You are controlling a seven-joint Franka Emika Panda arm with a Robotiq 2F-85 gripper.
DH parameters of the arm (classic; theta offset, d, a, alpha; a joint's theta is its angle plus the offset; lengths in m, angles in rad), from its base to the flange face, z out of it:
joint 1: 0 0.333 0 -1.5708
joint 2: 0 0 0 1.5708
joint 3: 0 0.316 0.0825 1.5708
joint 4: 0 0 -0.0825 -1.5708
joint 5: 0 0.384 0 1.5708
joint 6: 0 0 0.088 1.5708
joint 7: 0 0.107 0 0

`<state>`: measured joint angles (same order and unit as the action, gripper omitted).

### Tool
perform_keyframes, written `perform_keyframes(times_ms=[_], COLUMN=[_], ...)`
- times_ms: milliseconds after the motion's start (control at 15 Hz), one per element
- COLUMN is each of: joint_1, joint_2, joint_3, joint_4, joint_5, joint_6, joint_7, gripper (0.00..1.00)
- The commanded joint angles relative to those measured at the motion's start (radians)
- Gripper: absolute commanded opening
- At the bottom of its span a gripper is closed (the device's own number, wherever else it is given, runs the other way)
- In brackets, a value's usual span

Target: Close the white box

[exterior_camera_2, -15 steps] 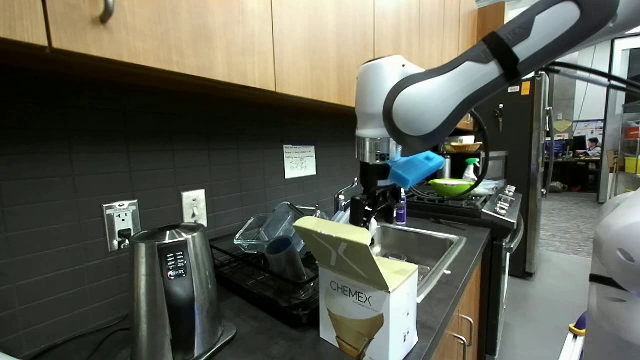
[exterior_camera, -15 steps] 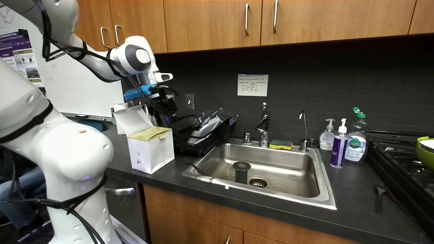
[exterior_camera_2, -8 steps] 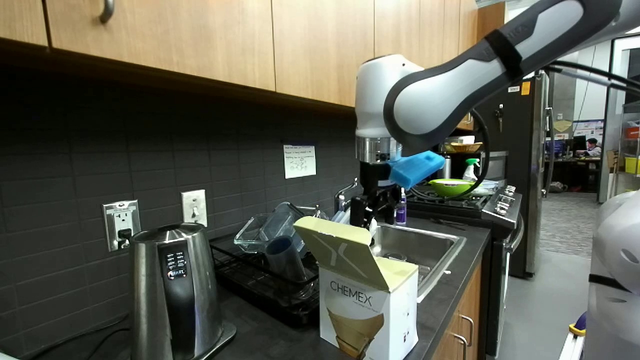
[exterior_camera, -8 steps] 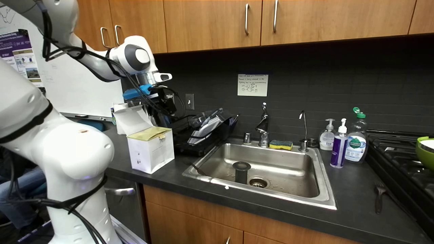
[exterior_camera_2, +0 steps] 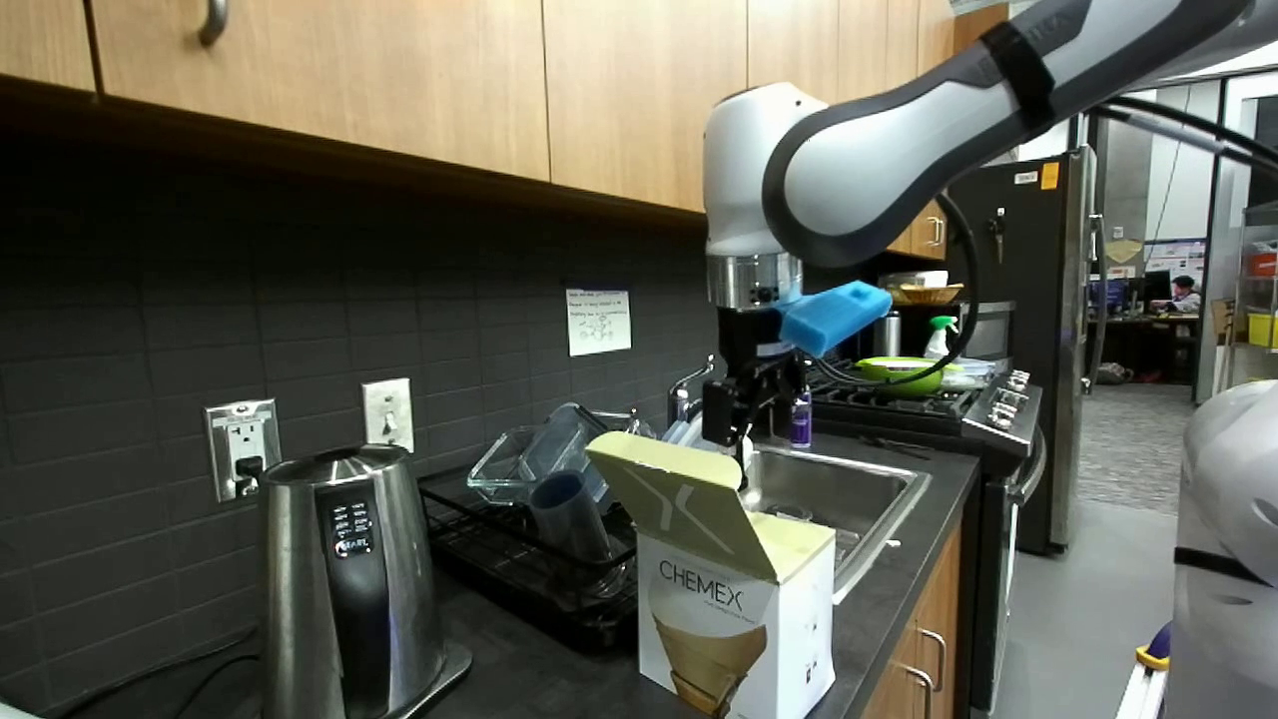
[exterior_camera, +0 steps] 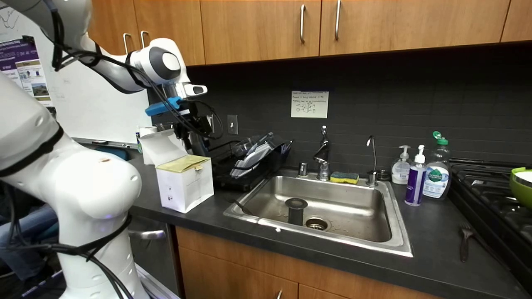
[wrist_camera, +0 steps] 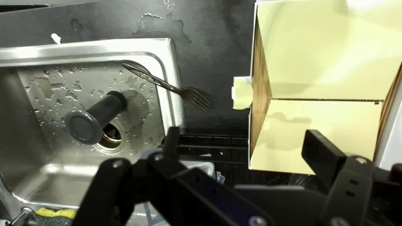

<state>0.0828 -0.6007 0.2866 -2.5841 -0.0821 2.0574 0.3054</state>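
The white box [exterior_camera: 185,187] stands on the counter beside the sink. It also shows in an exterior view with CHEMEX printed on it [exterior_camera_2: 734,629]. Its flap [exterior_camera_2: 679,494] stands up, tilted back away from the sink. The wrist view shows the box's yellowish inside [wrist_camera: 320,47] at the right and a small tab [wrist_camera: 242,93] on its sink-side edge. My gripper [wrist_camera: 245,138] is open with nothing between its fingers. In both exterior views the gripper [exterior_camera_2: 737,419] hangs behind the box near the flap, above the dish rack. I cannot tell whether it touches the flap.
A black dish rack [exterior_camera_2: 559,569] with glassware stands behind the box. A steel kettle [exterior_camera_2: 349,589] stands on the counter. The steel sink [exterior_camera: 357,211] is on the box's other side, with a fork [wrist_camera: 166,84] lying over its rim. Upper cabinets [exterior_camera: 262,29] hang above.
In the last half second the arm and gripper have risen a little and shifted slightly left in one exterior view, the gripper tilting somewhat. The box and its flap have not moved.
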Motion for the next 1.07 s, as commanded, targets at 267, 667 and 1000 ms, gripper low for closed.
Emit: perform_keyframes(times_ms=[267,667,1000], joint_1=[0.059,0.096,0.124], joint_2=[-0.026,-0.038,-0.031], joint_3=[-0.029,-0.025,-0.016], joint_4=[0.076,0.131,0.186], joint_5=[0.041,0.081,0.110], joint_6=[-0.087,-0.131,-0.176], joint_7=[-0.029,-0.052,-0.070], gripper=[1.00,1.00,1.00])
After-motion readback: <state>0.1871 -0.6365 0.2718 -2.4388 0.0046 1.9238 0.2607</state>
